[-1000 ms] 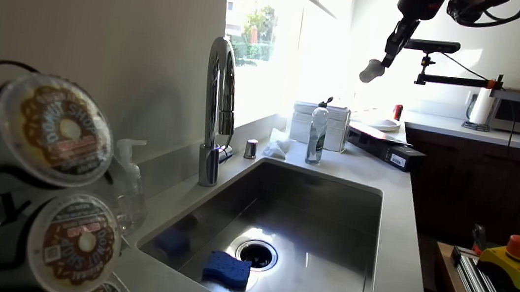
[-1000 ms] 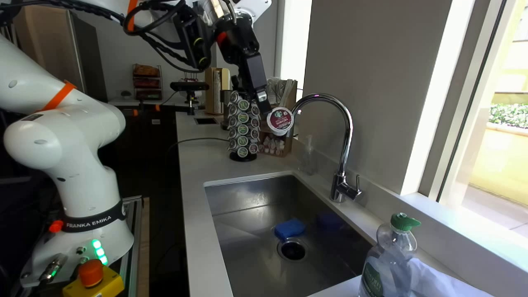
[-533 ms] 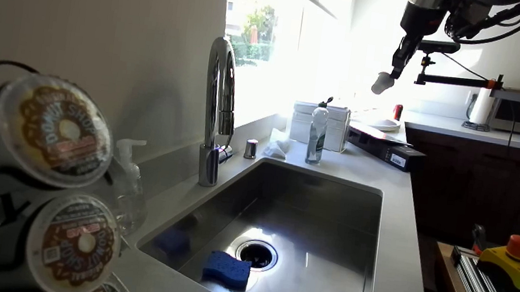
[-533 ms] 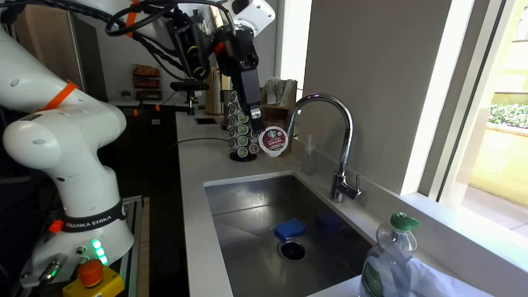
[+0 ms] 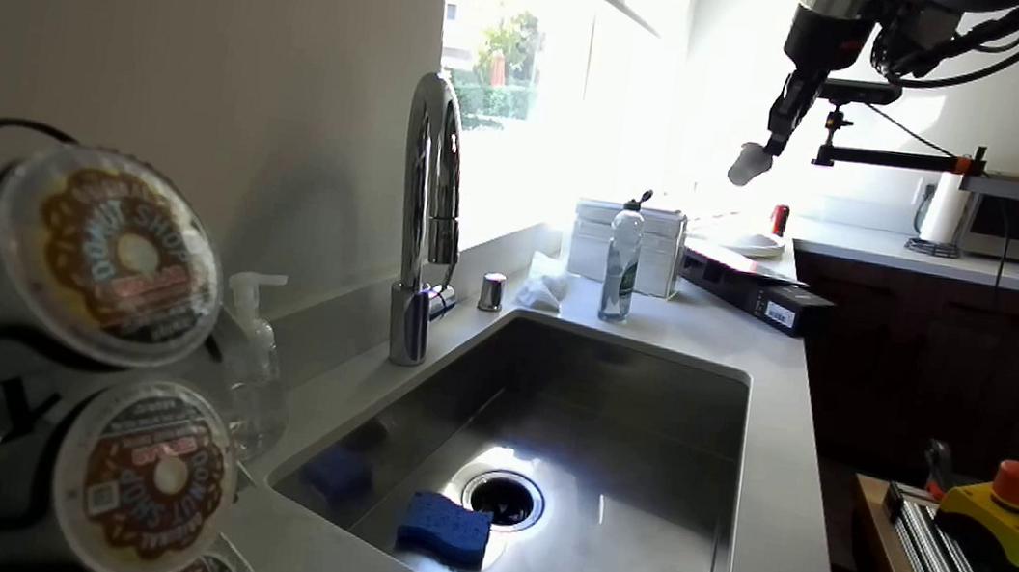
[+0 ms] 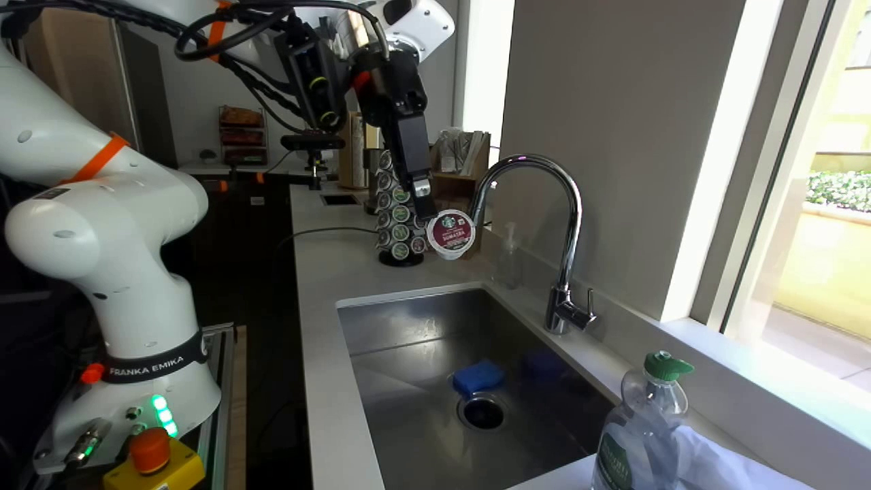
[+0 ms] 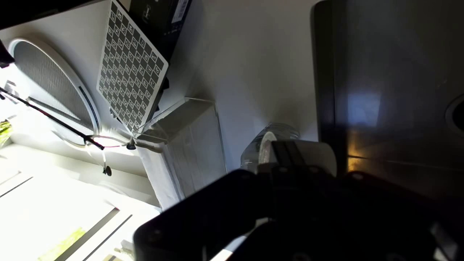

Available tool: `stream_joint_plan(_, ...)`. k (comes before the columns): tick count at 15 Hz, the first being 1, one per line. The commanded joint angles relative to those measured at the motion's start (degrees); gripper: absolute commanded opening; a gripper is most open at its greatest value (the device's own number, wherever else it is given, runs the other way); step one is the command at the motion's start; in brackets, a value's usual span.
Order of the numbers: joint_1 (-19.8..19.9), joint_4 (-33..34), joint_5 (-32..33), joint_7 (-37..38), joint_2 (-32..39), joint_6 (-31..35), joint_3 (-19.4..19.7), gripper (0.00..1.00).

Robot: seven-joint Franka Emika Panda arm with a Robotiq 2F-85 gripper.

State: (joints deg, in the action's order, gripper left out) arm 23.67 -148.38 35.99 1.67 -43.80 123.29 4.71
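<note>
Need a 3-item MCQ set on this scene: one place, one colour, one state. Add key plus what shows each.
1) Where does the blue sponge lie?
A. On the windowsill
B. In the sink, by the drain
C. On the black box

2) What colour is the cap of the clear bottle?
A. Red
B. Yellow
C. Green

3) The fingers are:
A. Closed on a coffee pod
B. Wide open, holding nothing
C. Closed on the sponge

Key:
1) B: both exterior views show it on the sink floor by the drain.
2) C: the cap is plainly green in an exterior view.
3) A: the pod hangs in the air, gripped at their tips.
</note>
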Motion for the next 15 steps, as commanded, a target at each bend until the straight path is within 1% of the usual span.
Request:
stream_joint_plan(1,-0.6,0.1,3.0,2.1,0.5,0.5,1.2,0.0)
stream_joint_plan(5,0.7,0.0,9.9,4.7,1.6,2.5,2.6,0.0)
stream_joint_plan(7,0.9,-0.3,13.8,6.6,2.6,4.0,4.0,0.0)
stream_joint_plan(10,0.2,-0.4,17.1,7.1,5.0,5.0,6.9,0.0)
stream_joint_plan(15,0.6,-0.8,24.9,9.1,8.7,8.0,9.7,0.0)
